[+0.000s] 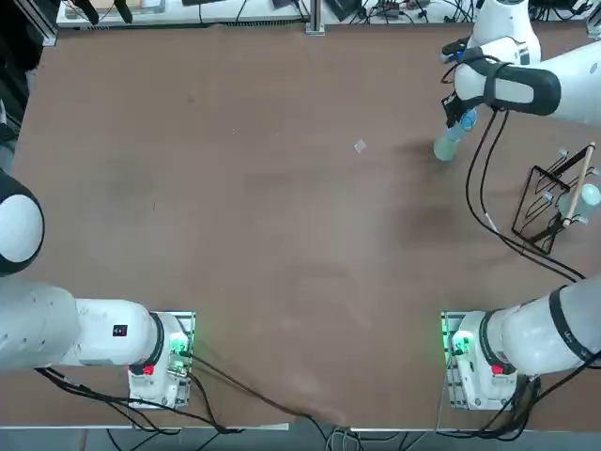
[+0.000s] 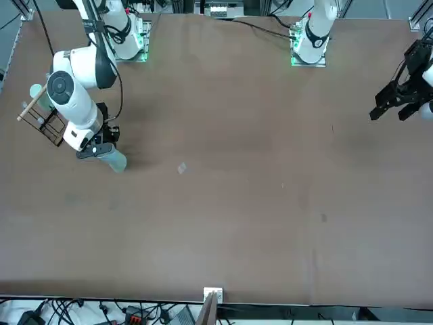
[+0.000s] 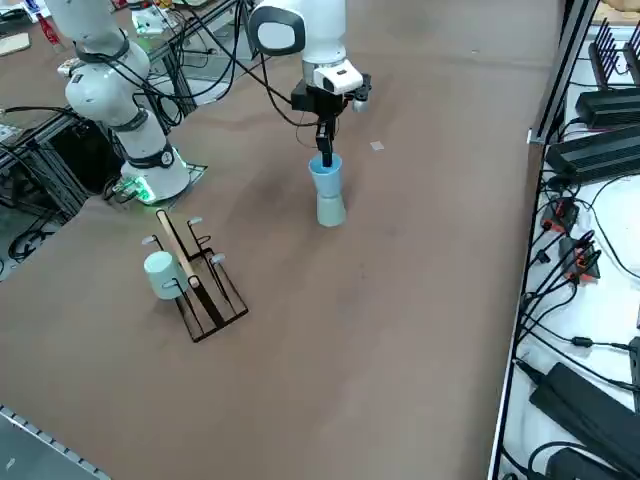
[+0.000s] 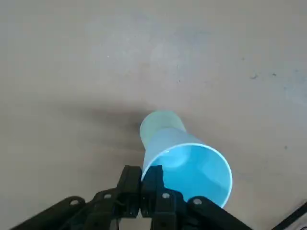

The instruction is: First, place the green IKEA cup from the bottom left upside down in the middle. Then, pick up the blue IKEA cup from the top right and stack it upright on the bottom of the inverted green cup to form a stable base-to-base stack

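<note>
The green IKEA cup point(image 3: 331, 210) stands upside down on the table in the far right part of the top view point(image 1: 445, 147). The blue IKEA cup point(image 3: 326, 178) sits upright on its base, mouth up, so the two are stacked base to base. In the right wrist view the blue cup point(image 4: 192, 165) shows its pale inside, with the green cup point(image 4: 160, 123) under it. My right gripper point(image 4: 146, 181) comes down from above and is shut on the blue cup's rim, one finger inside and one outside. The gripper point(image 3: 323, 157) hides part of the blue cup point(image 2: 106, 153) in the front view.
A black wire rack point(image 1: 549, 202) with a wooden stick and a pale cup hung on it point(image 3: 160, 275) stands to the right of the stack. A small clear scrap point(image 1: 360, 145) lies on the table to the stack's left. The right arm's cables point(image 1: 484, 188) trail between stack and rack.
</note>
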